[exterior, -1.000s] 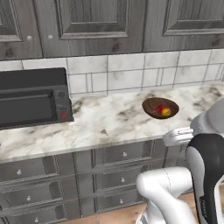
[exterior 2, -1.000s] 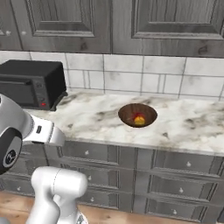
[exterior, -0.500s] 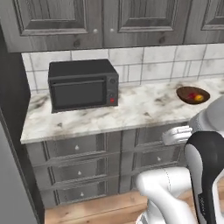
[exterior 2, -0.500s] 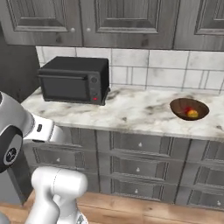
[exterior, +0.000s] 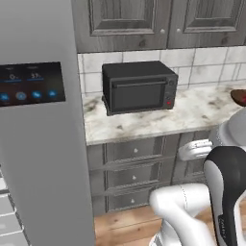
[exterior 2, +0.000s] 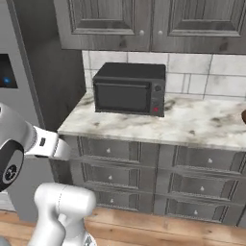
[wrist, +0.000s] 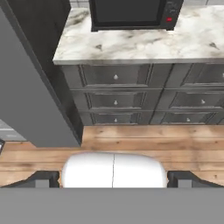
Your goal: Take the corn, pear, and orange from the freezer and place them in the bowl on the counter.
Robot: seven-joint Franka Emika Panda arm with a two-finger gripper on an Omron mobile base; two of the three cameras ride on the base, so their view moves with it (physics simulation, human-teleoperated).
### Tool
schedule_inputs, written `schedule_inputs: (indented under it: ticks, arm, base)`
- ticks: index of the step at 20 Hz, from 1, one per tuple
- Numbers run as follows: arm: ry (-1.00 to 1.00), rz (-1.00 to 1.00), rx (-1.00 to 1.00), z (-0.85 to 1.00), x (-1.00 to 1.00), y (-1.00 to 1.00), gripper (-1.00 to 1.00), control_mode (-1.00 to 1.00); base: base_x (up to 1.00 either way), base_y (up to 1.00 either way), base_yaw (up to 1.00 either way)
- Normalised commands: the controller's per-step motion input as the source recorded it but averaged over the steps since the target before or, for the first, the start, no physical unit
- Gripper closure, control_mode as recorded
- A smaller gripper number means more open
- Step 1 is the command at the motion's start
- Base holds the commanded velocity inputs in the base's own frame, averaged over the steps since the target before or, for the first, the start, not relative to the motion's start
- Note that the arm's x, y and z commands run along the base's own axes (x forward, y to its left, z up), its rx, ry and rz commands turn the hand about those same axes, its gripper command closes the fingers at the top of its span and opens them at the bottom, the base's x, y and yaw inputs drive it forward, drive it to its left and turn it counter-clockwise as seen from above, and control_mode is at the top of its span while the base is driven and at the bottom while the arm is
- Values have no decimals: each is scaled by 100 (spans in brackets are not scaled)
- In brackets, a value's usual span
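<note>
The freezer fills the left side as a tall grey steel door with a dark blue-lit panel; white shelf edges show at its lower left. It also stands at the left in the right base view and the hand view. The marbled counter runs to its right, also seen from the hand. A dark sliver of the bowl sits at the counter's far right edge. My gripper is open, its fingertips wide apart with nothing between them, facing the drawers. The corn, pear and orange are out of view.
A black microwave stands on the counter next to the freezer. Grey drawer cabinets sit below, upper cabinets above. Wood floor lies in front of the drawers.
The whole picture has shifted: the base has driven left along the counter. The microwave and bowl have slid to the right in view, and the freezer has come in on the left.
</note>
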Motion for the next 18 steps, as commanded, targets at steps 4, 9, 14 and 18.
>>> schedule_inputs:
  ticks: [4, 9, 14, 18]
  arm:
    - [0, 0, 0, 0, 0, 0, -100, 100]
    - [0, 0, 0, 0, 0, 0, -100, 100]
    - [0, 0, 0, 0, 0, 0, -100, 100]
    - [0, 0, 0, 0, 0, 0, -100, 100]
  base:
    - [16, 100, 2]
    - [29, 100, 5]
    - [26, 98, 13]
    - [46, 89, 16]
